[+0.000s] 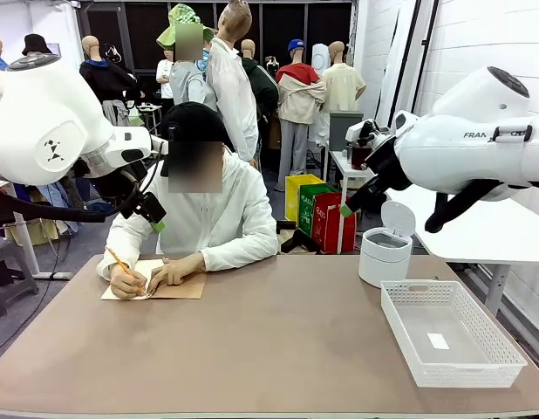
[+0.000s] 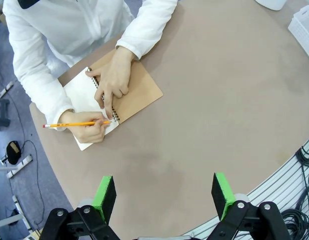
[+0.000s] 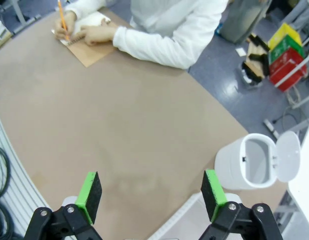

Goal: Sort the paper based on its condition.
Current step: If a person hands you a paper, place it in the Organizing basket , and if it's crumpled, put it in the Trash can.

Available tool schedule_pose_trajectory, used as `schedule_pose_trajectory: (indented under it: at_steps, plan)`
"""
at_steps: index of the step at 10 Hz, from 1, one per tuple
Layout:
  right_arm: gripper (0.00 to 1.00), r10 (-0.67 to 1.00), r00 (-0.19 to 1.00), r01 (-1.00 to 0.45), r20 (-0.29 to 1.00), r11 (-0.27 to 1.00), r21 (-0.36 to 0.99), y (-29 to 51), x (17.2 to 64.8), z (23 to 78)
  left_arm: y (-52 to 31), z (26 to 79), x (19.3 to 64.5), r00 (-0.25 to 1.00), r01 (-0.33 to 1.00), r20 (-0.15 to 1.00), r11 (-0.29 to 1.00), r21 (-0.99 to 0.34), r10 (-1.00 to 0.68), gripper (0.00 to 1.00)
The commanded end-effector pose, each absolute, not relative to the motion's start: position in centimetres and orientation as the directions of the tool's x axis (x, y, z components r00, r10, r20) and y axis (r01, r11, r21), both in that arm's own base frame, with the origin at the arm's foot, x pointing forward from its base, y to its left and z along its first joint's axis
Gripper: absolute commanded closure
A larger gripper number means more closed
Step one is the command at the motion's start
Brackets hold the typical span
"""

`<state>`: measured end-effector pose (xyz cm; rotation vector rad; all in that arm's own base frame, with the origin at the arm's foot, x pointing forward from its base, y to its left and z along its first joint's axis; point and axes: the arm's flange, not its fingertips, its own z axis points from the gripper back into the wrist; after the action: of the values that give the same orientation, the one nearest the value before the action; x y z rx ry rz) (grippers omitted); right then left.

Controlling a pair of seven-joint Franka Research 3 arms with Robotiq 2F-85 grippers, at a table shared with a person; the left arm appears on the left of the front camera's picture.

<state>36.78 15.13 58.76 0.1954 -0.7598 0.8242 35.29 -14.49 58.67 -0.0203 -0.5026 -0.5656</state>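
- Front view: both arms held high over the table (image 1: 278, 349). Left gripper (image 1: 153, 216) hangs near the person's shoulder, right gripper (image 1: 350, 206) above the lidded bin (image 1: 383, 255).
- Left wrist view: left gripper (image 2: 163, 194) spread wide, nothing between the pads. Right wrist view: right gripper (image 3: 151, 192) likewise gaping and empty.
- Paper: the one white sheet (image 2: 79, 95) I can make out lies on the open notebook (image 2: 139, 90) at the far edge, under the person's hands. Bound page or loose sheet on top, can't tell from here.
- Pencil hand (image 2: 89, 127) is writing w/ an orange pencil (image 2: 74, 124); other hand (image 2: 112, 82) pins the spiral edge.
- White mesh basket (image 1: 470, 375) sits on the robot's right, just a tiny label inside; bin beside it, lid up.
- Step in hand, as I read it: wait. Nothing is free to sort yet.
- To do it well: hold both arms clear of the sleeves and make no reach until both hands are off the sheet.
- Then judge its condition first, flat vs. crumpled. Prob. basket for one and bin for the other.
- A thin sheet flat on the table gives poor purchase, so go for an edge or a raised corner w/ a light pinch.
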Motion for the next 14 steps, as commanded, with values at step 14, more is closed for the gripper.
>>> schedule_pose_trajectory:
  at_steps: [14]
  plan:
    - [0.00,0.586,0.432,-0.731,0.686,0.673,-0.115,15.3,36.8,58.5,-14.4,58.7,35.3,0.725,0.517,0.466,0.848,0.117,-0.506,0.00]
